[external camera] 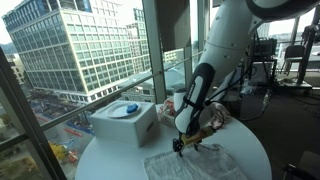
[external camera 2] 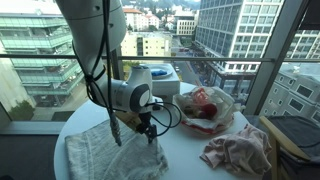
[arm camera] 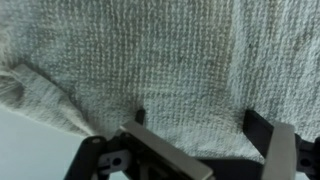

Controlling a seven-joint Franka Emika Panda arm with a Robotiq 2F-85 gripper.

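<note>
- Wide-open gripper, nothing held between the jaws; pointed straight down, fingertips right at the cloth, with no way to tell whether touching or just above.
- Directly beneath: pale knitted towel, spread loosely and rumpled on the round white table; a rolled edge runs to one side of the fingertips in the wrist view.
- Seen in both exterior views: same gripper over one end of the towel, near its edge.
- Likely handling of the towel: light, soft, limp, not fragile, coarse enough not to slip; bound to sag and drag once lifted. Best hold judged to be a pinch on the rolled edge or a raised wrinkle, since flat cloth offers little to close on.
- Just beyond the gripper: white box with a small blue thing on top.
- Farther off: clear plastic bag of red items, then a crumpled pinkish cloth, well apart.
</note>
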